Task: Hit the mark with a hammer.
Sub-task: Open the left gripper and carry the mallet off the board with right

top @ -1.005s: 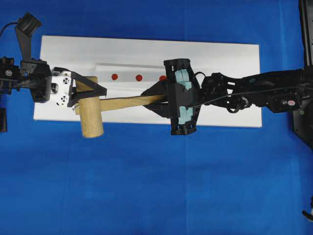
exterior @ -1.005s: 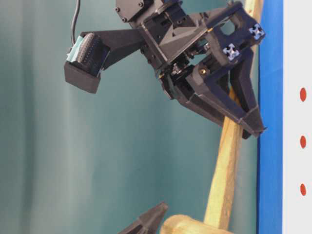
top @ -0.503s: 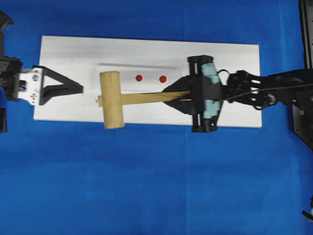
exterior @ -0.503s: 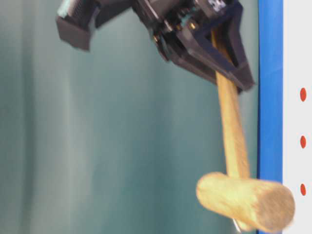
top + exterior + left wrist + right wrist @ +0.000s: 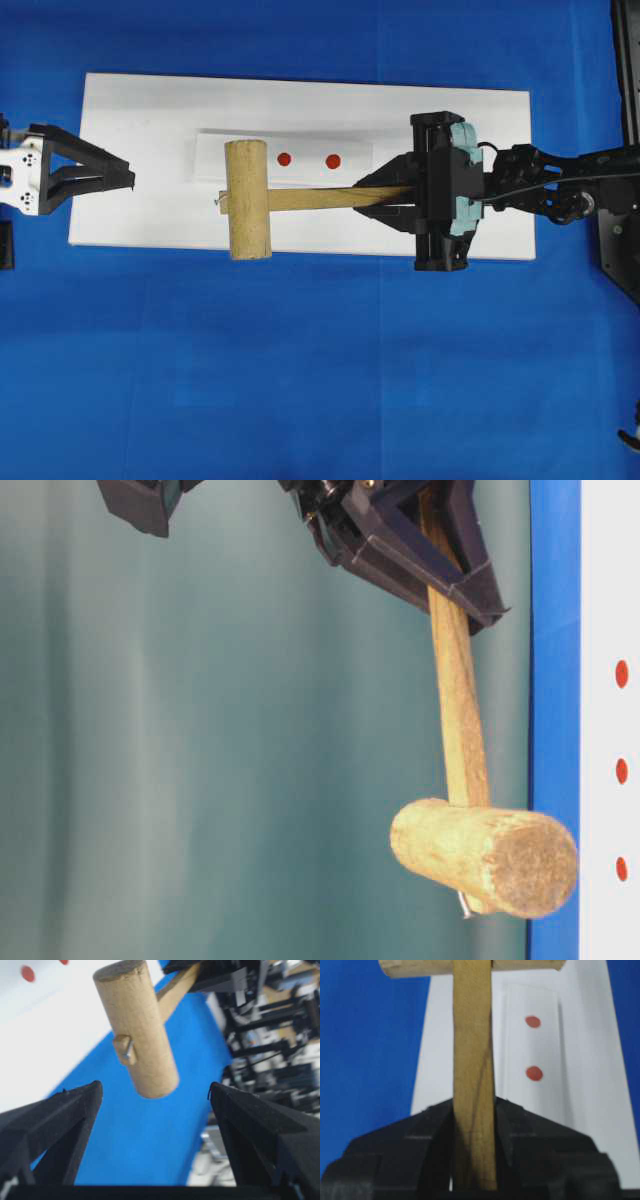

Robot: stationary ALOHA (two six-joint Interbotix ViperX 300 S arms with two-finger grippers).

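Note:
The hammer (image 5: 247,200) is a pale wooden mallet, and its head hangs over the left part of the white board (image 5: 140,110). My right gripper (image 5: 372,196) is shut on the far end of the flat handle (image 5: 472,1050), which runs out straight between its fingers. The head covers the leftmost of the three red dots seen from overhead. The mark (image 5: 333,160) is the right-hand dot, slightly the biggest, near my right gripper's fingertips (image 5: 534,1073). A smaller dot (image 5: 284,159) lies just right of the head. My left gripper (image 5: 128,180) stands open and empty at the board's left edge, facing the head (image 5: 135,1025).
Blue cloth (image 5: 300,370) covers the table all round the board. A raised white strip (image 5: 350,145) on the board carries the dots. The right arm (image 5: 560,190) stretches in from the right edge. From table level the head (image 5: 485,858) hangs beside the lowest dot (image 5: 621,869).
My right gripper has drawn back to the right with the hammer, and the head has slid right along the board. My left gripper has left the head and backed off to the left.

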